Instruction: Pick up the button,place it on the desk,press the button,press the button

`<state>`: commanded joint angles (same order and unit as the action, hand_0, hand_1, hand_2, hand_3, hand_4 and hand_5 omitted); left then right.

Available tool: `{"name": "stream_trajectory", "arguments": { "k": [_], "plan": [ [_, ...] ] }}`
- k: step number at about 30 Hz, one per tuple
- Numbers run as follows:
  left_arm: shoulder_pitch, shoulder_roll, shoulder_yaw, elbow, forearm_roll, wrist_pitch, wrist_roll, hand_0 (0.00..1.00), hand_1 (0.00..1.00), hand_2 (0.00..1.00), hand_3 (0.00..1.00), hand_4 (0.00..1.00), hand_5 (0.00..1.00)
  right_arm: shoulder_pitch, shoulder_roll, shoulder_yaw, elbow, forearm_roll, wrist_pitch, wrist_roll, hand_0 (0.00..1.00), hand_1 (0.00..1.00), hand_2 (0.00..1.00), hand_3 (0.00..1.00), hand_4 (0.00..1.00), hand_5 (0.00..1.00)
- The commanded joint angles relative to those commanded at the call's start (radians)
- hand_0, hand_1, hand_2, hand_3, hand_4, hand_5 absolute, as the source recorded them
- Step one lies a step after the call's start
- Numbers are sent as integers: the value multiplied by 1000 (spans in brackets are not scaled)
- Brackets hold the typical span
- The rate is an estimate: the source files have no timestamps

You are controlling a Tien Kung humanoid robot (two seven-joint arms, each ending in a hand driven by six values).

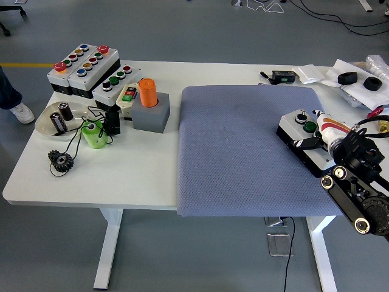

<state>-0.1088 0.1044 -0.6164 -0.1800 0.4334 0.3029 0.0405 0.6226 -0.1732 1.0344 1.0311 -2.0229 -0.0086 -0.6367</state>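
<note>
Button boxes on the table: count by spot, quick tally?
Far-left cluster: 3, two multicolour boxes and a box with green buttons
Pendant by the orange cylinder: 1
On the blue mat, under the right robot hand: 1 box
Total: 5

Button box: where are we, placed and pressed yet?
Placed, it looks like: the button box sits flat on the blue mat at the table's right. In hand: the right hand is over its near end, fingers on or just above the top. Whether any press has landed can't be told. The left arm is out of view.
</note>
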Motion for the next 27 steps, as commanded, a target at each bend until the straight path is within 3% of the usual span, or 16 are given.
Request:
{"name": "stream_trajectory", "arguments": {
  "k": [3,4,9,10,13,15,16,21,22,27],
  "plan": [
    [-1,0,1,0,-5,0,-1,643,699,699,503,313,998,22,5,-11,-41,-22,21,-7,900,848,927,980,885,316],
    [-1,0,0,0,-6,1,-1,646,700,700,502,314,998,25,5,-13,-47,-25,25,-7,744,650,671,858,878,295],
    [-1,1,0,0,-10,2,-1,646,700,700,502,314,998,46,1,-44,-85,-54,75,-9,744,650,671,858,878,295],
    [-1,0,-1,0,-10,2,-1,645,701,700,501,315,998,50,-2,-53,-90,-62,86,-9,583,507,529,736,871,285],
    [-1,0,-1,0,-9,2,-1,645,701,700,501,315,998,58,-11,-77,-100,-92,99,-9,583,507,529,736,871,285],
    [-3,0,6,0,-15,2,-1,645,701,700,501,315,998,61,-21,-94,-94,-119,84,-9,583,507,529,736,871,285],
    [-4,0,6,0,-16,2,-2,647,701,700,501,315,998,61,-32,-109,-84,-128,63,-9,280,189,298,383,723,90],
    [-6,2,7,0,-25,3,-4,647,701,700,501,315,998,62,-85,-171,-24,-103,-57,21,280,189,298,383,723,90],
    [-6,2,9,0,-28,3,-5,646,701,701,500,316,998,64,-98,-187,-11,-83,-88,46,120,27,186,305,620,91],
    [-8,2,5,0,-31,4,-6,646,701,701,500,316,998,84,-138,-251,39,65,-172,179,120,27,186,305,620,91]
  ]
}}
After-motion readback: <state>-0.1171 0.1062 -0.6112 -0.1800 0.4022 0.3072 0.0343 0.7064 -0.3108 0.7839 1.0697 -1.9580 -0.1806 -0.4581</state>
